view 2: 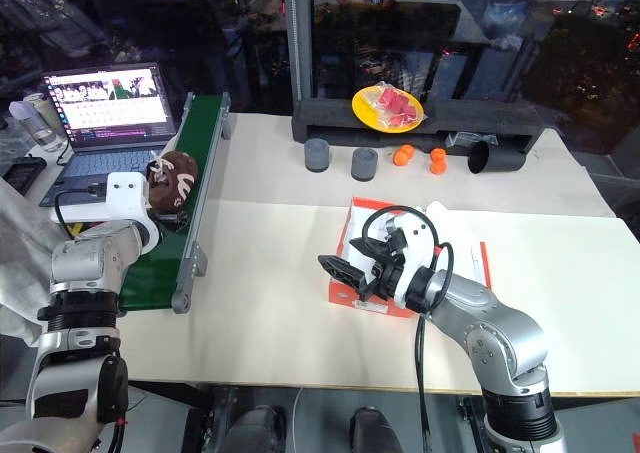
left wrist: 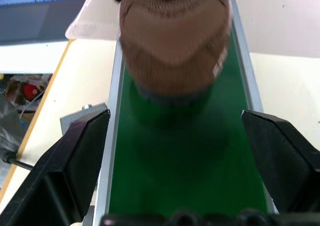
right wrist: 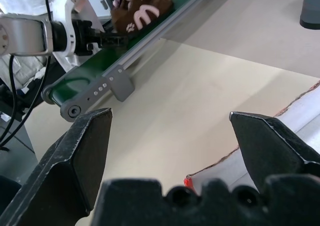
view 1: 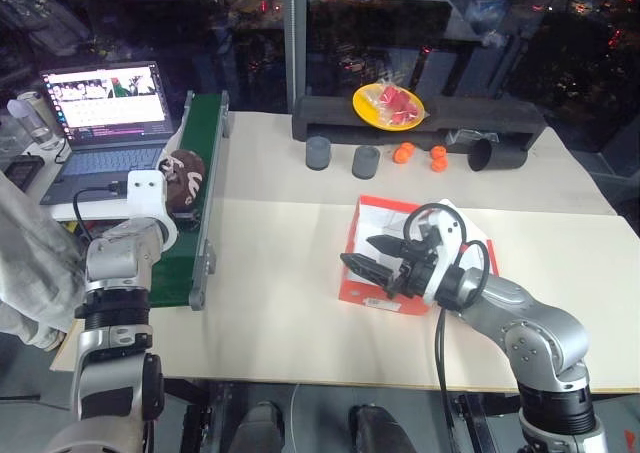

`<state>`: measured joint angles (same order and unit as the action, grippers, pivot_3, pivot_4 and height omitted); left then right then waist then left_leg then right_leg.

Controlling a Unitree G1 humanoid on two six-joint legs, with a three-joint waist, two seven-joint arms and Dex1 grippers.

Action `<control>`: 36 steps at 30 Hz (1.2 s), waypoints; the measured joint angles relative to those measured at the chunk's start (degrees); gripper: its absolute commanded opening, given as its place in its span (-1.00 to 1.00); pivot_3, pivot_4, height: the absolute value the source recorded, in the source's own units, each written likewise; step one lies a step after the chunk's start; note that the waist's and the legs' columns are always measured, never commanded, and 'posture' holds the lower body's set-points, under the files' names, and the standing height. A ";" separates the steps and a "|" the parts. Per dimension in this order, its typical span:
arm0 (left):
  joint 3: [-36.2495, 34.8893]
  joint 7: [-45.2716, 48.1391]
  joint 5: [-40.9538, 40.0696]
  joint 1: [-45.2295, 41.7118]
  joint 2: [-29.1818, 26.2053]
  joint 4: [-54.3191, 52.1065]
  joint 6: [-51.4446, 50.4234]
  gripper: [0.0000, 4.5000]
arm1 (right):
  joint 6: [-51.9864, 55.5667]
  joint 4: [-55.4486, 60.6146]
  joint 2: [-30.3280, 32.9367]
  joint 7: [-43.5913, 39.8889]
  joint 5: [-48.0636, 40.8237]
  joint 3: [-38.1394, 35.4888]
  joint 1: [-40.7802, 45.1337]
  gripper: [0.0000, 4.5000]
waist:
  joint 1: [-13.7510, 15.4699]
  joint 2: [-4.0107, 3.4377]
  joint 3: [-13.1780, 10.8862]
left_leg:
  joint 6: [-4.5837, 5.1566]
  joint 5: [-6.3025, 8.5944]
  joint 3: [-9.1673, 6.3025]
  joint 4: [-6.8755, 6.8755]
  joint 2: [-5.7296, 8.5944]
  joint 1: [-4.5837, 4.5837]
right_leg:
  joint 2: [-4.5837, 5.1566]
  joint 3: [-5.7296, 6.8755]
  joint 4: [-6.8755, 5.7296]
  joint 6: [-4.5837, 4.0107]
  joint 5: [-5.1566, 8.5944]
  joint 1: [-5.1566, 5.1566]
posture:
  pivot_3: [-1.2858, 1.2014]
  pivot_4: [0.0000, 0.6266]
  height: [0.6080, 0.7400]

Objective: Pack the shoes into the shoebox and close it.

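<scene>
Shoes (view 1: 184, 180) on the conveyor (view 1: 196, 163) — left of the shoebox (view 1: 372, 239) on the table (view 1: 270, 303)

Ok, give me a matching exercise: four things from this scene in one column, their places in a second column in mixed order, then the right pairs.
Things:
1. shoes
2. shoebox
3. yellow plate
4. laptop

Places:
A. on the dark shelf at the far edge of the table
B. on the green conveyor belt, ahead of the open left gripper
C. on the table, under the open right gripper
D. beyond the conveyor, at the robot's far left

Pairs: 1-B, 2-C, 3-A, 4-D
</scene>
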<state>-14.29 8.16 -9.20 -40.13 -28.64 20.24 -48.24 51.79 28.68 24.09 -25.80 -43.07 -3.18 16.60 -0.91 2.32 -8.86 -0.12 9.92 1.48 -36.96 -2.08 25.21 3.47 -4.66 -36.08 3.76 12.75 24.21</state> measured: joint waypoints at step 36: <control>13.56 19.84 -19.12 3.87 17.64 -29.01 9.26 0.11 | 3.50 -31.23 -17.38 44.21 -46.49 -23.25 27.51 1.00 | -1.57 -0.03 -0.09 | 0.03 -0.02 -0.02 0.02 -0.02 0.14 | -0.01 0.00 0.05 -0.02 -0.05 0.03 | 0.03 -0.52 1.00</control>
<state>-0.73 28.00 -28.32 -36.26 -11.00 -8.77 -38.98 55.28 -2.54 6.71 18.41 -89.56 -26.43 44.11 -2.48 2.29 -8.95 -0.09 9.90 1.46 -36.94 -2.10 25.35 3.46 -4.66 -36.04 3.74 12.71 24.25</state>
